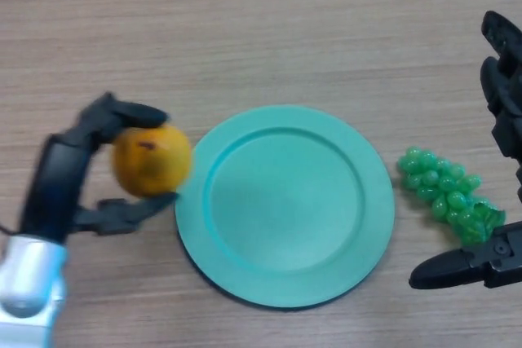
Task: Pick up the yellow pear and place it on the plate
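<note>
The yellow pear (pixel 151 160) sits in my left hand (pixel 77 170), with fingers curled over its top and the thumb under it, just left of the plate's rim. The teal plate (pixel 285 283) lies in the middle of the table with nothing on it. My right hand (pixel 499 201) stays at the right edge, fingers straight and apart, around the far side of the green grapes without holding them.
A bunch of green grapes (pixel 449 193) lies to the right of the plate, between the right hand's fingers and thumb. The wooden table (pixel 261 30) stretches away behind the plate.
</note>
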Available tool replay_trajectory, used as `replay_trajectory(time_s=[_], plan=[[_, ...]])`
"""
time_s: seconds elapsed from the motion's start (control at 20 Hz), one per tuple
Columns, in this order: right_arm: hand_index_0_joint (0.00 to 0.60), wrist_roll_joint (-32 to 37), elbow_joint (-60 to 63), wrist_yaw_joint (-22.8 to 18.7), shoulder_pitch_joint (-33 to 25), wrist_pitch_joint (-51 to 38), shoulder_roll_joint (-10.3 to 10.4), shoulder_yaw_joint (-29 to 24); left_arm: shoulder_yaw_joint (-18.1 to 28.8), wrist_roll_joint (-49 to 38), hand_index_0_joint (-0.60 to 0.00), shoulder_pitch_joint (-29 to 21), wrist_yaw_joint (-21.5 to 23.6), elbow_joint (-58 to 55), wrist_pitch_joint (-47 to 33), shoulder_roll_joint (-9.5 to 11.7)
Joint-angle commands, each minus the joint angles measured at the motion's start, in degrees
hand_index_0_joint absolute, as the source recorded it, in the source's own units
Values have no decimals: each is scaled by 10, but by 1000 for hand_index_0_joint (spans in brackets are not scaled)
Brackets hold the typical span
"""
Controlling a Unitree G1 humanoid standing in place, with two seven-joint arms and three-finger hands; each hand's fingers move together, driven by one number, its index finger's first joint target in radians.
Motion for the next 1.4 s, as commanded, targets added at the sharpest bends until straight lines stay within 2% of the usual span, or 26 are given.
replay_trajectory(time_s=[0.05,0.15,0.25,0.4,0.5,0.55,0.6,0.65,0.8,1.0,1.1,1.15,1.25,1.35,1.4], plan=[[0,20,-41,-14,-6,-50,-3,-22,-39,8,-600,-23,-20,-50,13,-16],[0,23,-43,-14,4,-59,-1,-26,-71,33,-600,-48,39,-7,18,-25],[0,25,-42,-15,8,-62,1,-31,-100,58,-600,-61,50,23,62,-28],[0,22,-49,-18,3,-50,-2,-37,-123,15,-600,-76,86,48,75,-28],[0,22,-51,-16,4,-50,-2,-39,-128,21,-401,-79,92,54,75,-28],[0,22,-53,-14,6,-48,-1,-41,-133,35,-250,-82,96,61,80,-28],[0,25,-56,-12,7,-46,-1,-45,-136,44,-151,-84,98,67,89,-28],[0,30,-62,-8,9,-40,0,-53,-141,58,0,-87,97,72,115,-29],[0,17,-59,-9,5,-43,-1,-43,-128,48,0,-81,90,29,158,-29],[0,12,-55,-15,-11,-30,-5,-32,-77,-8,0,-68,77,-80,222,-29],[0,21,-48,-21,-21,-23,-7,-28,-48,-7,0,-48,41,-150,244,-27],[0,22,-41,-21,-24,-28,-9,-23,-31,-9,0,-32,15,-198,253,-19],[0,27,-30,-17,-33,-25,-14,-24,0,-32,0,-9,-8,-264,249,-6],[0,30,-18,-4,-38,-30,-20,-23,43,-99,0,19,-50,-346,289,4],[0,36,-14,0,-40,-31,-19,-26,63,-143,0,23,-52,-365,303,4]])
